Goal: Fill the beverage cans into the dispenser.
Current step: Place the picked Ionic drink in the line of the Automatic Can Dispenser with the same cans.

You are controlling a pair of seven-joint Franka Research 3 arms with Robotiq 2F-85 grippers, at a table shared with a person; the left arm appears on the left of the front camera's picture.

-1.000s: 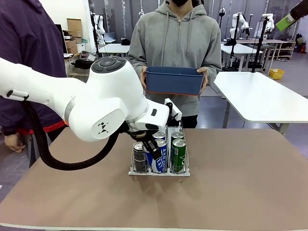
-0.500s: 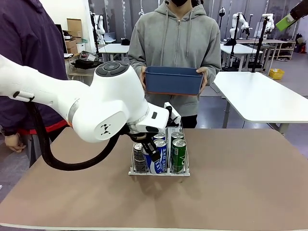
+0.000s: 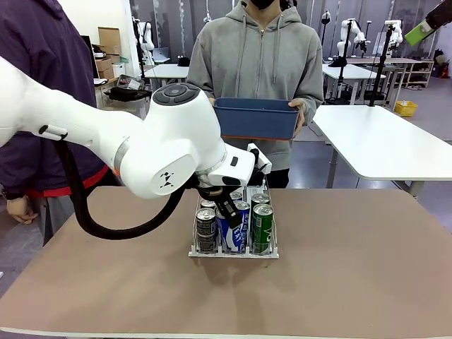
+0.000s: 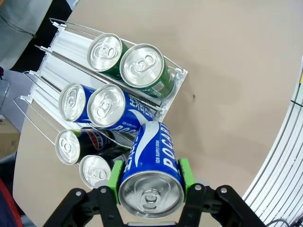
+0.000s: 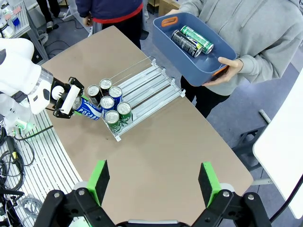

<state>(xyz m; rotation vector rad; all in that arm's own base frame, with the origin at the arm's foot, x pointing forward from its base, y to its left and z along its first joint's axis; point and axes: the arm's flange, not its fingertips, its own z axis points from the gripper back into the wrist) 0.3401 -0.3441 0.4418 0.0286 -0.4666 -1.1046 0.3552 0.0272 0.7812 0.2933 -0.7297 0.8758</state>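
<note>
LEFT: your left gripper (image 4: 149, 176) clamps a slim blue-and-white aluminium can (image 4: 152, 146), tilted at the front end of the clear-and-white wire dispenser rack (image 4: 56, 59) | RACK: six cans (image 4: 142, 66) stand inside | RIGHT: your right gripper (image 5: 154, 183) gapes wide, holding nothing.

The dispenser (image 3: 233, 255) is sitting near the middle of the worktop (image 3: 353, 282), its lanes running away from the robot toward the person (image 3: 258, 63). Six cans (image 4: 108, 105) are standing in it, two per lane, all crowding the end nearer the robot. The left end effector (image 4: 149, 175) is gripping a seventh can (image 4: 152, 151), tilted, just before that near end at the middle lane. Beyond the worktop's far edge, the person is holding a bin (image 5: 208, 71) with two more cans (image 5: 191, 40) lying inside.
</note>
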